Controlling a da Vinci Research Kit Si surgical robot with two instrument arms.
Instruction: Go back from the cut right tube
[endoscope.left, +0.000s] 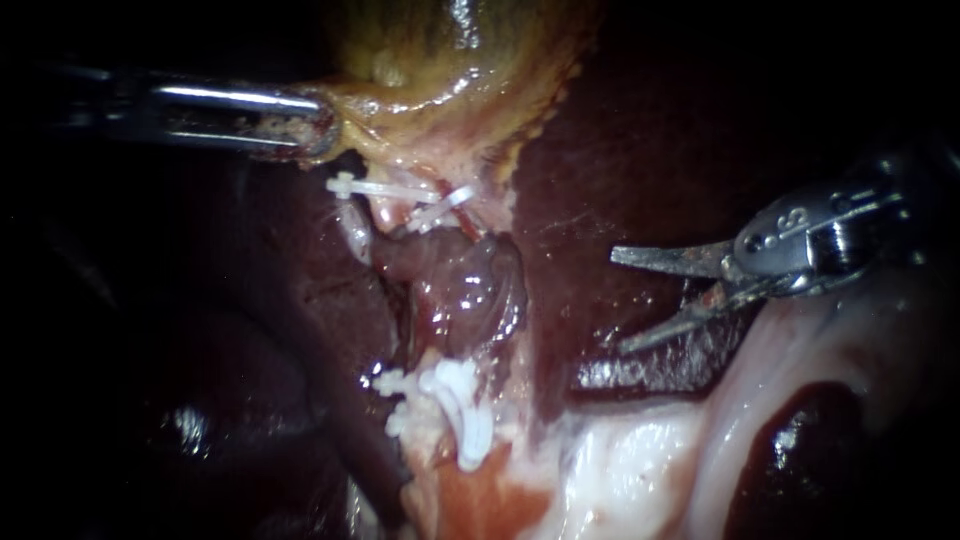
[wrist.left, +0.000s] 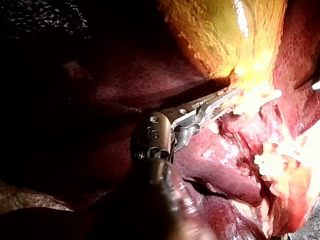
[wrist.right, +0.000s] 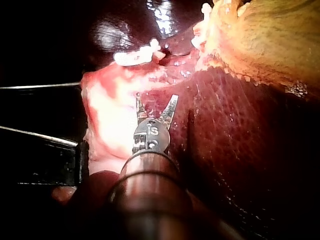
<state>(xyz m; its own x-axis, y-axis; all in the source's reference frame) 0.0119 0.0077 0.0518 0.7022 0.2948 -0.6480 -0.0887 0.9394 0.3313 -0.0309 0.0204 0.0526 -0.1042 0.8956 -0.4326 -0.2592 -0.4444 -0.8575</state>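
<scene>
The yellow-green gallbladder (endoscope.left: 450, 50) hangs at the top, and my left instrument (endoscope.left: 328, 125) is shut on its lower edge. Below it are white clips (endoscope.left: 440, 208), then a dark red lump of tissue (endoscope.left: 462, 282), then a cluster of white clips (endoscope.left: 458, 405). My right instrument (endoscope.left: 620, 300) has two thin blades with a wide gap between them. It lies over the liver (endoscope.left: 620, 150), well to the right of the clips, touching nothing. In the left wrist view my left instrument (wrist.left: 231, 95) grips bright gallbladder tissue (wrist.left: 215, 30). In the right wrist view my right instrument (wrist.right: 156, 103) stands open, short of the clips (wrist.right: 137, 56).
Pale white tissue (endoscope.left: 650, 460) runs along the lower right under the right instrument's shaft. Dark liver fills the left side (endoscope.left: 300, 300). In the right wrist view two thin metal rods (wrist.right: 40, 86) lie apart beside the pale tissue (wrist.right: 107, 115).
</scene>
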